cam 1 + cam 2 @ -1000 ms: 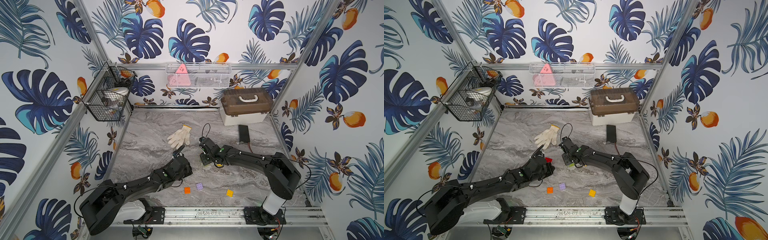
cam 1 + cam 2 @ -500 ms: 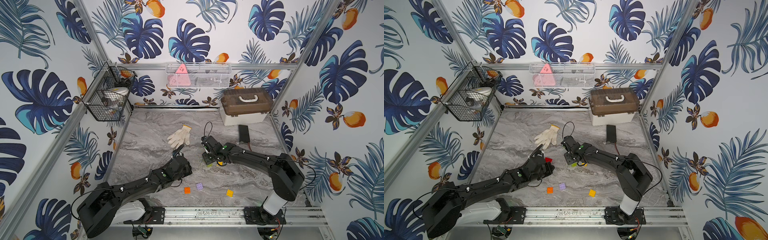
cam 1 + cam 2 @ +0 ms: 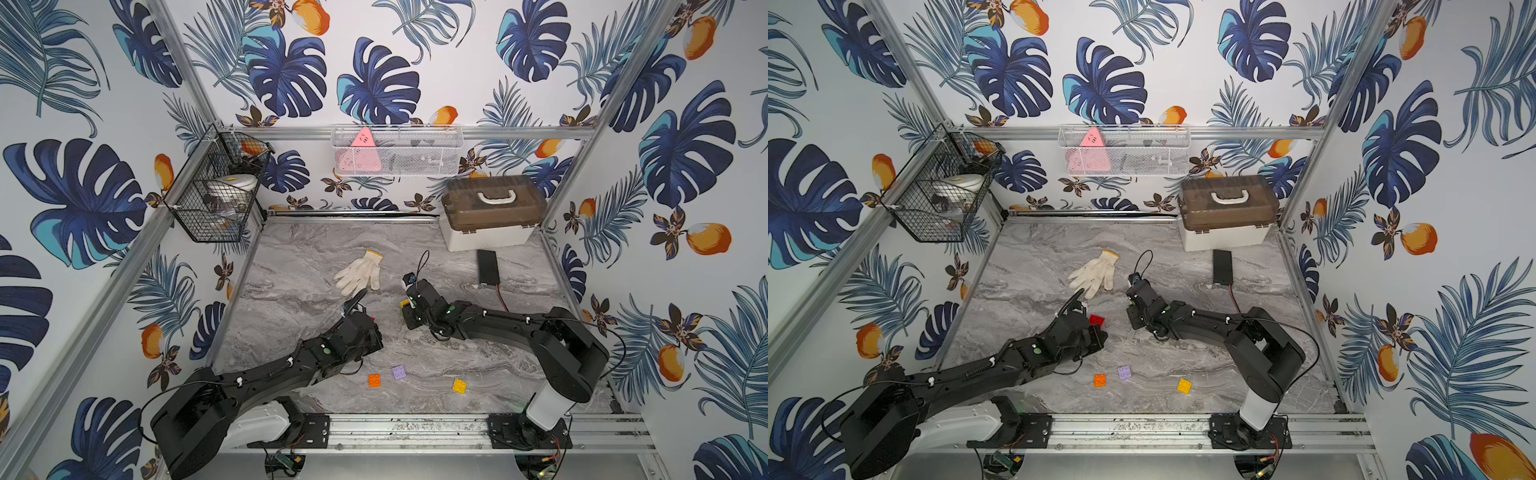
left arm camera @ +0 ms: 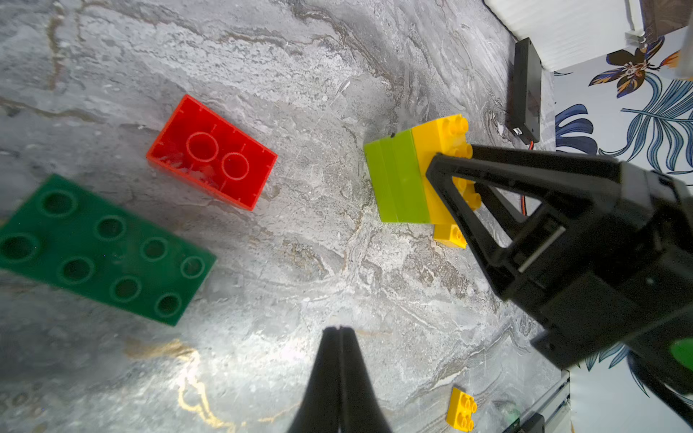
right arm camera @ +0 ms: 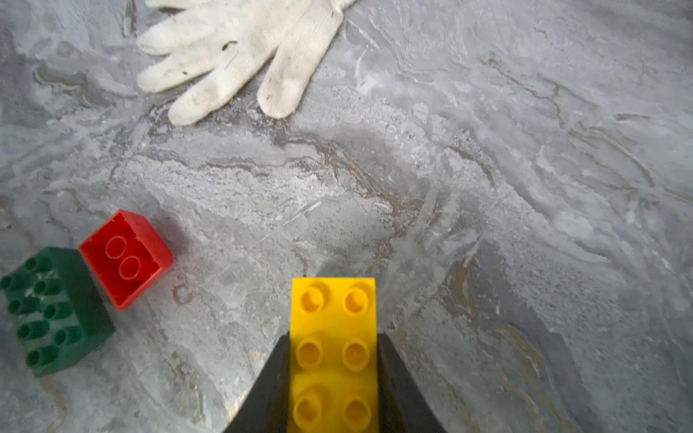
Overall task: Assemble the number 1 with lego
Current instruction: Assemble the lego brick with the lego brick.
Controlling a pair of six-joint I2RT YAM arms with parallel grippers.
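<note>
Step in hand: building the chunky block. The right claw (image 5: pixel 333 345) grips the yellow 2x4 brick (image 5: pixel 333 307) across its width, with a lime green brick (image 4: pixel 397 180) joined to its underside, at the middle of the desk (image 3: pixel 299 257). The left claw (image 4: pixel 339 331) is closed and empty, near the loose red brick (image 4: pixel 212 152) and dark green 2x4 brick (image 4: pixel 101 247). Next move, by judgement: open the left claw, take the dark green 2x4 brick, align studs, press on squarely
</note>
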